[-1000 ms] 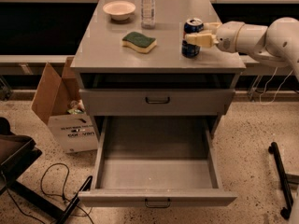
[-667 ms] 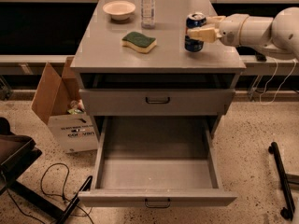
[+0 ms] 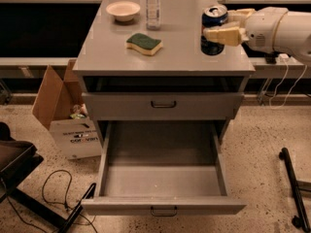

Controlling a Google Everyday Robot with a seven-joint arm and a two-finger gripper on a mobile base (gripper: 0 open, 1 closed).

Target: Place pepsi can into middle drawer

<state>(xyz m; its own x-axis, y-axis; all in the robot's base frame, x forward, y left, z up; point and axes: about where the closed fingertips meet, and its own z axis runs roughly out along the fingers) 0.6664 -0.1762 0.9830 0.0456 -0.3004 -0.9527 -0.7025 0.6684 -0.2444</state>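
Note:
The pepsi can (image 3: 213,18) is a dark-blue can with a silver top, tilted and lifted above the right side of the grey cabinet top (image 3: 180,47). My gripper (image 3: 221,27) comes in from the right and is shut on the can, one cream finger (image 3: 224,35) across its front. The middle drawer (image 3: 163,171) is pulled out wide below, its flat grey tray bare, its dark handle at the front edge. The upper handled front (image 3: 163,104) is shut.
A green-yellow sponge (image 3: 144,43), a clear plastic bottle (image 3: 152,6) and a small bowl (image 3: 123,9) stand on the cabinet top. A cardboard box (image 3: 68,115) stands at the cabinet's left. Cables and a dark frame lie on the floor at left, a black leg at right.
The gripper has lifted the can off the cabinet top, and the can now tilts in its grip. The drawer has not moved.

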